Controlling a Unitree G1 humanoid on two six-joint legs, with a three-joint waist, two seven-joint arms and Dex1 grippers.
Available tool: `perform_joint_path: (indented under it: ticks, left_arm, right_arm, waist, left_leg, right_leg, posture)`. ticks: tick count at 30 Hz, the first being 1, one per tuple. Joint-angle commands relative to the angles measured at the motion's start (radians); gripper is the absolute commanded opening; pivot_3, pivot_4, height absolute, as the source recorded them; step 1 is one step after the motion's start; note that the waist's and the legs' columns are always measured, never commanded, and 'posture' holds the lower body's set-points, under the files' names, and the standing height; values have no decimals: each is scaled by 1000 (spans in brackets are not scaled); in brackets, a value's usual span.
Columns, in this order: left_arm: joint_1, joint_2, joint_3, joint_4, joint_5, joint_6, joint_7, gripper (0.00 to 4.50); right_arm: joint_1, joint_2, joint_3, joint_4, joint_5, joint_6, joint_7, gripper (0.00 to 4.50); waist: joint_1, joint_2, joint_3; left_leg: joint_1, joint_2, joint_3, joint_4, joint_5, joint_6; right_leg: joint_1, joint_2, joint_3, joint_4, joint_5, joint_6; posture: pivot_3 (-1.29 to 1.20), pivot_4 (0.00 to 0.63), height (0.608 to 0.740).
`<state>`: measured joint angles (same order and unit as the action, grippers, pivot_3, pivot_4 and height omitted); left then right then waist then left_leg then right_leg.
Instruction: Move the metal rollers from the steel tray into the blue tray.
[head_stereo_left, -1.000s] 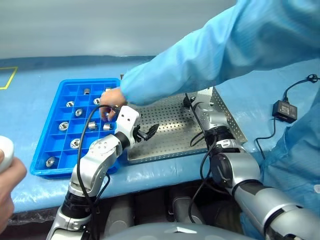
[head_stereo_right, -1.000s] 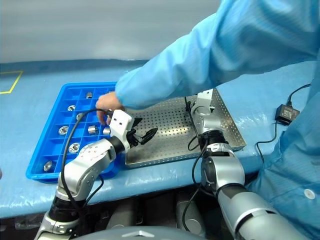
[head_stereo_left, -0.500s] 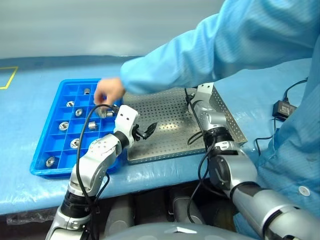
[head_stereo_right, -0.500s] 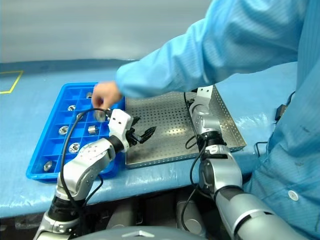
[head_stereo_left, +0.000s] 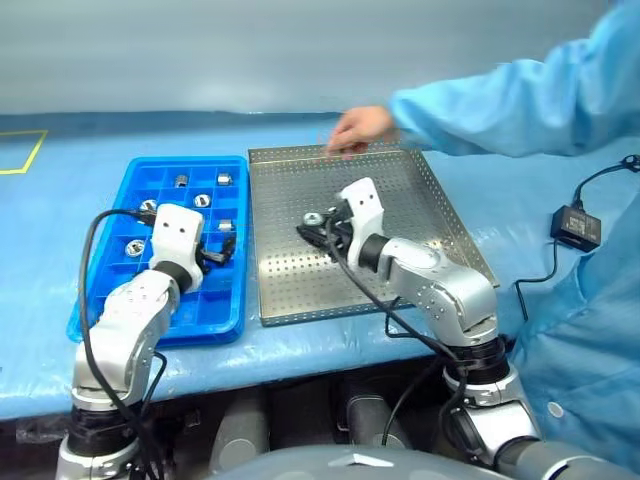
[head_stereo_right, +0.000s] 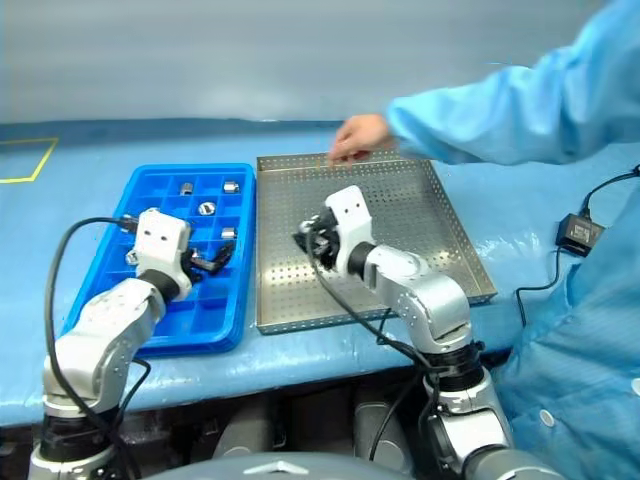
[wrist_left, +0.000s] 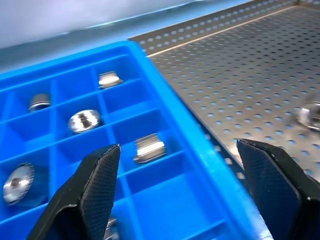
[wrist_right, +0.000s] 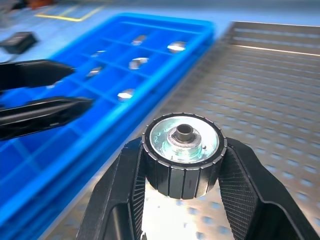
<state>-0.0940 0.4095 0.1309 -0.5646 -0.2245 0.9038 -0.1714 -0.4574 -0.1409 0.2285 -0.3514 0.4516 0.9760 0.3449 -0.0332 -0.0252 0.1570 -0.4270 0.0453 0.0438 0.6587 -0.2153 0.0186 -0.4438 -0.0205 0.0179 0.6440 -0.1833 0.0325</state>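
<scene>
The steel tray (head_stereo_left: 420, 215) lies in the middle of the table with the blue tray (head_stereo_left: 105, 290) against its left side. Several metal rollers (head_stereo_left: 201, 200) sit in the blue tray's compartments. My right gripper (head_stereo_left: 308, 228) hovers over the left part of the steel tray, shut on one dark-rimmed metal roller (wrist_right: 182, 150) that shows end-on between its fingers (wrist_right: 120, 200). My left gripper (wrist_left: 185, 185) is open and empty over the right side of the blue tray (wrist_left: 175, 125), near a roller (wrist_left: 149, 148) in a compartment.
A person in a light blue coat stands at the right, with a hand (head_stereo_left: 355, 128) at the steel tray's far rim. A black power adapter (head_stereo_left: 578, 225) and its cable lie on the blue table cover to the right.
My right gripper shut on a roller and drew back and left across the steel tray. My left gripper swung left over the blue tray. The person's hand left the blue tray.
</scene>
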Motion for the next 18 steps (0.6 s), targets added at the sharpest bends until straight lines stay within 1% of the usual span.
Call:
perform_joint_path:
  ticks: [1,5,9,12,18]
  left_arm:
    - [-7,21,58,-44,39,48,46,4091]
    - [-12,41,95,-53,71,93,77,4091]
    - [-1,59,114,-86,88,129,79,4091]
    - [25,68,137,-124,81,159,71,4091]
    - [62,57,192,-192,40,204,31,4091]
  right_arm:
    - [-39,36,112,-37,24,11,56,1709]
    - [-80,71,275,53,-42,-41,99,1709]
    - [-111,119,354,166,-97,-115,126,1709]
    - [-136,159,378,244,-135,-170,141,1709]
    - [-173,221,367,349,-176,-244,175,1709]
  waist:
    - [5,0,0]
    - [12,-1,0]
    - [24,-4,-1]
    - [29,-4,-1]
    - [48,-5,-1]
  left_leg:
    - [0,0,0,0,0,0]
    - [-2,-1,0,0,0,0]
    - [-2,-1,0,0,0,0]
    - [-2,0,0,0,0,0]
    - [-2,0,-1,-1,0,0]
  right_leg:
    - [0,0,0,0,0,0]
    - [-1,-2,0,-1,0,0]
    - [-1,-3,-2,-1,0,0]
    - [-1,-4,-2,-1,0,0]
    - [-1,-4,-4,-1,0,-1]
  posture:
    - [53,150,740]
    - [70,150,740]
    - [110,150,740]
    - [140,150,740]
    - [197,150,740]
